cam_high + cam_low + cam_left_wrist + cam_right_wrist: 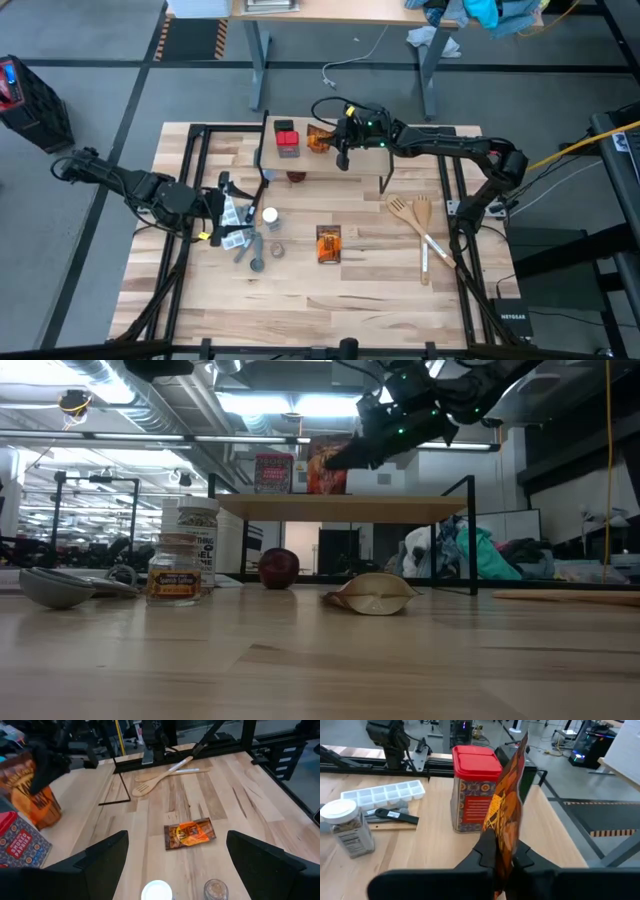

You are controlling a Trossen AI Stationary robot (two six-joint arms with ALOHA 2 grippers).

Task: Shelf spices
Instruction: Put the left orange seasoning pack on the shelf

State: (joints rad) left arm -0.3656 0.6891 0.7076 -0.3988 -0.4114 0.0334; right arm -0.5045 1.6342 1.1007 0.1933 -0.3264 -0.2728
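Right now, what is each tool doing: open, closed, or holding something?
Left tool: open, empty, over the table near the white-capped jar.
Right tool: closed on the orange packet, over the shelf beside the red-topped box.

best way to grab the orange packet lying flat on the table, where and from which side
The orange packet lies flat on the table, apart from the jars, so come from straight above. It looks thin, so I would close the fingers across its narrower width near the middle, or pinch one short edge. The left gripper, open and hovering by the white-capped jar, seems the nearer one.
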